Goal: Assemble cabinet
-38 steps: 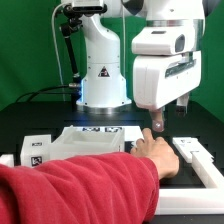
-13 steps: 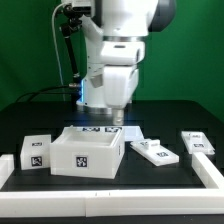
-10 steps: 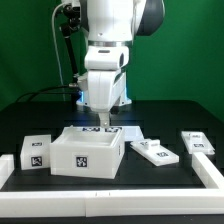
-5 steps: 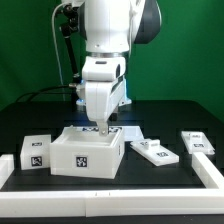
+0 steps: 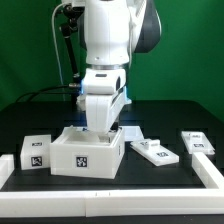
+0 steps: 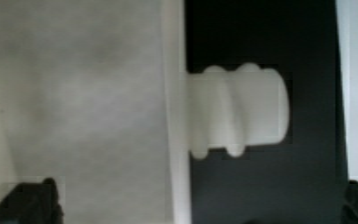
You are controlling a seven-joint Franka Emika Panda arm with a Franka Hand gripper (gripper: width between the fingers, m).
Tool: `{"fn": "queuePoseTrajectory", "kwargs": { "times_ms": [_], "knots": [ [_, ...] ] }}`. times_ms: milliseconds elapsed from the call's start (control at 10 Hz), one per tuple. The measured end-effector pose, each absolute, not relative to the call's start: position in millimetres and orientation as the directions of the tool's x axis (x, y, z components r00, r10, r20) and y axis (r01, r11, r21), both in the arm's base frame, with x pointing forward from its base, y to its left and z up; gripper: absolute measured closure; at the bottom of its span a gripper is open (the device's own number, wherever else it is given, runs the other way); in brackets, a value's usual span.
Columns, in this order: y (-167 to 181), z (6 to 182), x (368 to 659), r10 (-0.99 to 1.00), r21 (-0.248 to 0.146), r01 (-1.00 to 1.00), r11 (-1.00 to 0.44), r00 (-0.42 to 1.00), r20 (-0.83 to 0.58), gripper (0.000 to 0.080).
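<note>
Cabinet (image 5: 88, 155): white box, black-and-white square tag (image 5: 83, 159) on front.

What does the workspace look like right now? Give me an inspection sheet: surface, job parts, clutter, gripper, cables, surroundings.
surface: black table, white rail along its front edge.
job's things: cabinet upright, tag facing the camera; flat tagged panel beside it, second panel further to the exterior view's right; small tagged cube on the exterior view's left.
clutter: nothing seen.
grippers: gripper low over the cabinet's top; in the wrist view the fingers look open.
cables: black cables behind the arm.
surroundings: green backdrop.
</note>
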State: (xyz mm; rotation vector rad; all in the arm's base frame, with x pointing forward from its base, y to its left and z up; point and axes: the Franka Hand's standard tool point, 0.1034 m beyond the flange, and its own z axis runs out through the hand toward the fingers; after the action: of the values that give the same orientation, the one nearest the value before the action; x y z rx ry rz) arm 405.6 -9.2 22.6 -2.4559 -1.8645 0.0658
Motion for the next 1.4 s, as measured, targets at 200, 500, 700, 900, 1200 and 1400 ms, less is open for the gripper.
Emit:
{"fn": "queuePoseTrajectory", "kwargs": {
  "times_ms": [200, 500, 700, 900, 1200, 1400],
  "knots": [
    [-10, 21.7, 405, 0.963, -0.073, 0.960, -0.270, 0.270, 0.001, 0.0032],
    [-10, 21.7, 405, 0.963, -0.074, 0.960, -0.270, 0.270, 0.001, 0.0397],
    [-10, 21.7, 405, 0.963, -0.074, 0.960, -0.270, 0.271, 0.000, 0.0710],
    [-10, 22.2, 406, 0.963, -0.071, 0.960, -0.270, 0.271, 0.001, 0.0761],
    [-10, 22.5, 407, 0.963, -0.069, 0.960, -0.270, 0.271, 0.002, 0.0761],
    [-8, 23.9, 416, 0.978, -0.057, 0.977, -0.207, 0.208, 0.005, 0.0761]
  ]
}}
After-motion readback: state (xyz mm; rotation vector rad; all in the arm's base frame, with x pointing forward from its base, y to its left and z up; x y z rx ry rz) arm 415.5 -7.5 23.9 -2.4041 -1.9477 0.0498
